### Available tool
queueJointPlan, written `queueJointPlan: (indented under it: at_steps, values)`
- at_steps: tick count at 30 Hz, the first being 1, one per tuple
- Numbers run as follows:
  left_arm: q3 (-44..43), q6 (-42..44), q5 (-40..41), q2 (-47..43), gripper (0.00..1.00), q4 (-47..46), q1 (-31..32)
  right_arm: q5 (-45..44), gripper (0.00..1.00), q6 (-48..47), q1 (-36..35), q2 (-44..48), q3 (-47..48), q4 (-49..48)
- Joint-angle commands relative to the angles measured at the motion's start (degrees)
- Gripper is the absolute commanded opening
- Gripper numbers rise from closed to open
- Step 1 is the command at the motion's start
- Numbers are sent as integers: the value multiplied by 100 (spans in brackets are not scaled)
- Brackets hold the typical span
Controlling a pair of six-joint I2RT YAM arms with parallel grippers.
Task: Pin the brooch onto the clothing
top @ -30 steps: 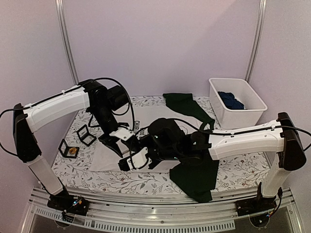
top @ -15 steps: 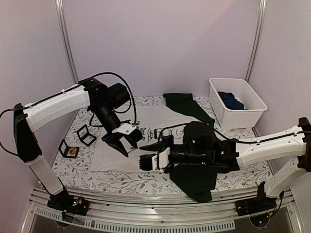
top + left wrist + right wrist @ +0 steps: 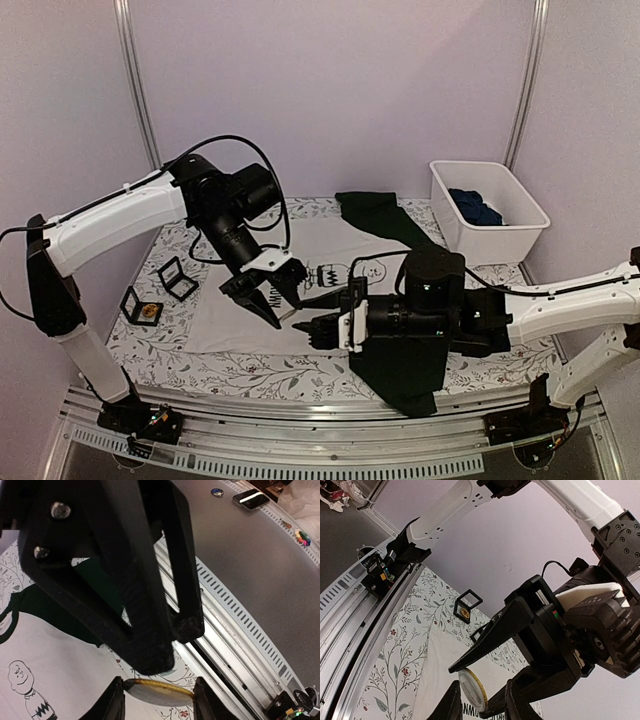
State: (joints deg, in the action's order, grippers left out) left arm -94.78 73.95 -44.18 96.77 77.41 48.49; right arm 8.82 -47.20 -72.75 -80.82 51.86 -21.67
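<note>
**Left jaws:** parted, tips angled down over the shirt and right at the brooch. Whether they pinch it cannot be told.

**Right jaws:** level and pointing left, one finger on each side of the brooch's rim, at or almost at it. Gripping or let go cannot be told.

1. Rectangular white plastic bin (image 3: 480, 245), far right of the table. It contains a crumpled dark blue garment (image 3: 475, 208).
2. Small black-framed square case (image 3: 143, 308), left edge of the table. It holds a small round gold piece. A second black-framed case (image 3: 178, 278) sits just behind it, contents unclear.
3. Brooch (image 3: 471, 692): a round disc with a pale face and a gold rim. It is in the air between the two sets of jaws, above the shirt's white front.
4. White T-shirt with dark green-black sleeves and collar (image 3: 330, 240), spread flat on the floral-patterned table (image 3: 250, 375). Its cartoon boy print (image 3: 25, 680) lies face up.
</note>
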Motion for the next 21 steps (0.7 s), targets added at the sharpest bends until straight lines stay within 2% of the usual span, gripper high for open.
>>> queueJointPlan:
  at_steps: [1,12,21]
  values:
    - [-183,-188,-113,74,26,874,113,25,29,-44,-15,4,154,380]
    - [-374,-275,97,249,26,924,386,-290,28,-237,-21,-222,346,635]
    - [-528,-268,364,361,26,986,550,-423,18,-255,-14,-346,582,1357]
